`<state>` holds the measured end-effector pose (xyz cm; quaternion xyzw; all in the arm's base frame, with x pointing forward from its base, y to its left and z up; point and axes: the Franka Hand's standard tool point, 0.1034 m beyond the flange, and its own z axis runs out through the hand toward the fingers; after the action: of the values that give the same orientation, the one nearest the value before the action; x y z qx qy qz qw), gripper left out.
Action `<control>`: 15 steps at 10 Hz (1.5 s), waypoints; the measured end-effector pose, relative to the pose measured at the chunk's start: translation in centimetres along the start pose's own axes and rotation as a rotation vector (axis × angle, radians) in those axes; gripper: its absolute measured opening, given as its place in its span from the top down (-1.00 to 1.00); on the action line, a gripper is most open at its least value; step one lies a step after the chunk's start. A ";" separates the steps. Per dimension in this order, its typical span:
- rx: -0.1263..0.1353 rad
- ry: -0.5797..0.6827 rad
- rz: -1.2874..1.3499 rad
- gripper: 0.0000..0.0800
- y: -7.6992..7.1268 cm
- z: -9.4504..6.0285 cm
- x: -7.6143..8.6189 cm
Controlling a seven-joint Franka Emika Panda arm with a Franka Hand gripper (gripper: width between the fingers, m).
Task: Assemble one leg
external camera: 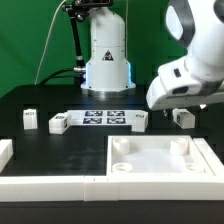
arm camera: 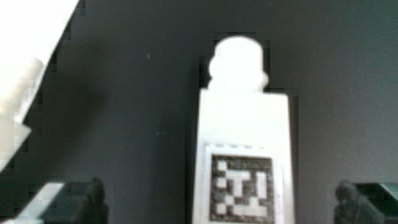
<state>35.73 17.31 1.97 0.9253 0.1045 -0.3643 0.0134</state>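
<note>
Since the pincer [arm camera: 217,203] is spread wide with nothing pinched, the leg [arm camera: 240,140] is seen lying flat on the black table [arm camera: 125,100] between the two fingers [arm camera: 63,203], touched by neither and somewhat nearer to one. If the fingers are closed from this offset, the leg may be pushed sideways or turned by the first contact, and it could then be caught crookedly and dropped when lifted.

Plenty of bare black table [arm camera: 134,110] down both long sides of the leg [arm camera: 244,140] between the wide-apart fingers [arm camera: 64,203], but in the exterior view the big white panel [external camera: 160,158] crowds in near it and the marker board [external camera: 100,118] hogs the middle strip.
</note>
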 end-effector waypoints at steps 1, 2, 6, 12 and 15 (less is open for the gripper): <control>-0.005 -0.111 0.006 -0.62 -0.2 0.5 -0.5; -0.006 -0.198 0.002 -0.62 -0.4 0.7 -0.4; -0.002 -0.265 -0.004 -0.62 -0.2 1.2 0.3; -0.001 -0.266 -0.004 0.28 -0.2 1.3 0.3; -0.001 -0.266 -0.004 0.28 -0.2 1.3 0.3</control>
<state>35.07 17.46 0.82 0.8686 0.1037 -0.4838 0.0270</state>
